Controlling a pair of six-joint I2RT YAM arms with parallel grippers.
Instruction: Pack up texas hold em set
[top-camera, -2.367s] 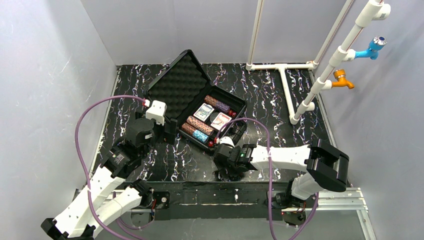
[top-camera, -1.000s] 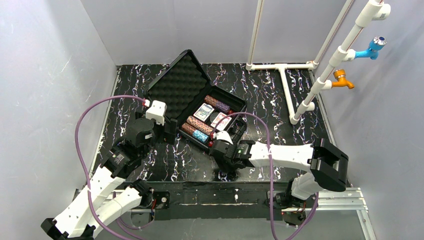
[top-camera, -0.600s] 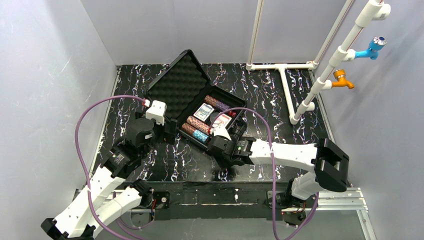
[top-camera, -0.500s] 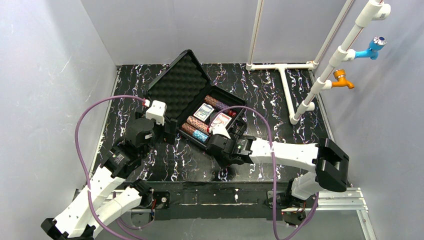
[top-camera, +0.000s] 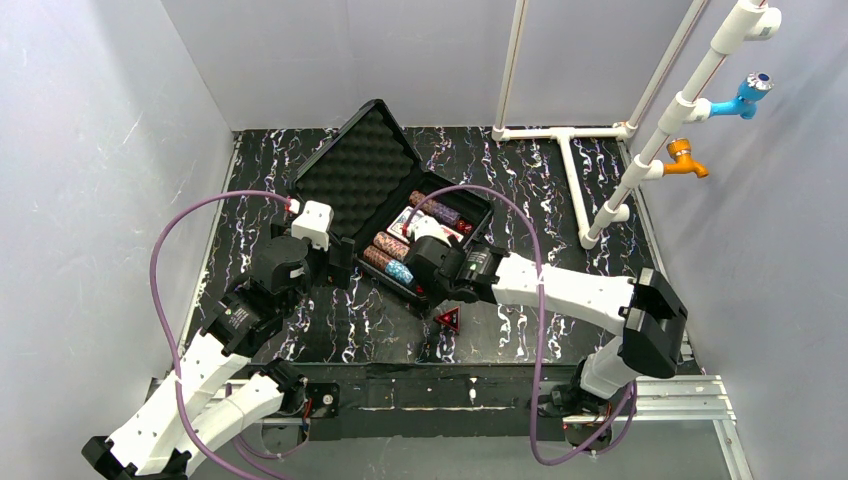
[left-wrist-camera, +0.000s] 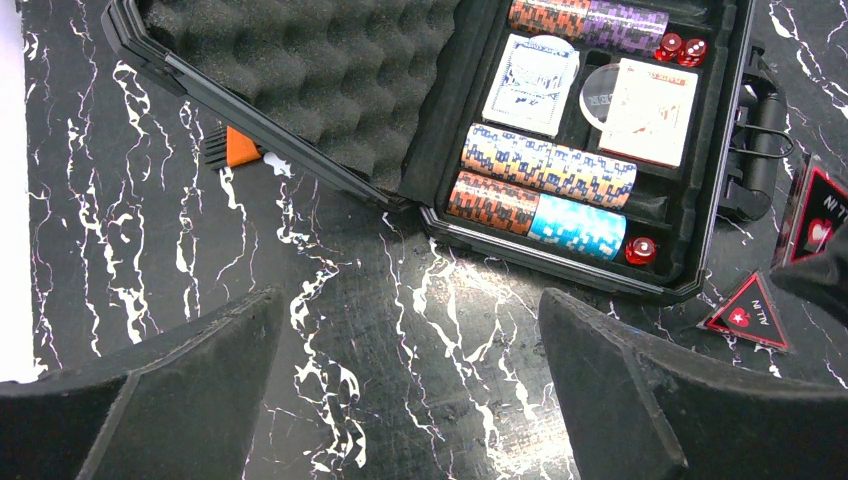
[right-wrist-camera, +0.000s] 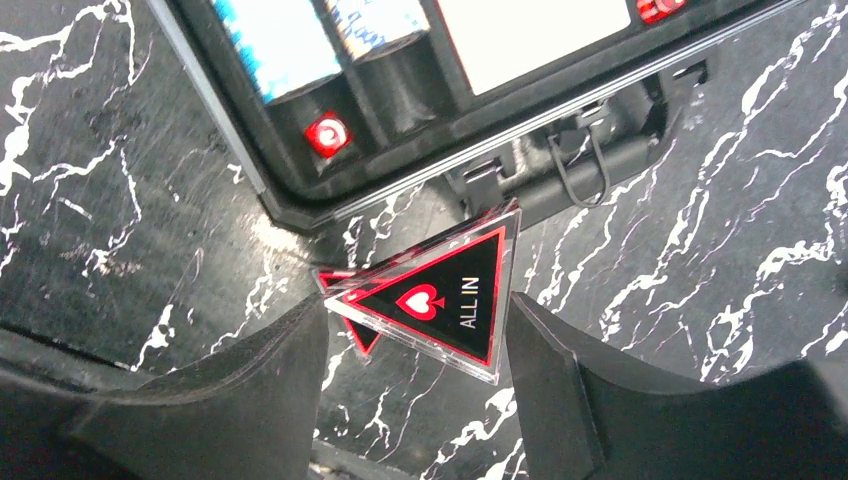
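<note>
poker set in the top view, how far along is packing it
Done: chip rolls, both card decks and red dice sit in the open case. In hand: the right gripper holds an ALL IN marker near the case's handle. Left: seat that one, pick up the second marker off the table, shut the lid. The left gripper is open and empty.

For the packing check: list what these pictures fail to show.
- Right wrist view: the second marker, on the table, mostly behind the ALL IN marker that the right pincer grips.
- Top view: that pincer's tips and its marker, hidden under the arm itself.
- Left wrist view: the orange object, partly behind the case lid, cannot be identified; the gripped marker is cut by the right edge.
</note>
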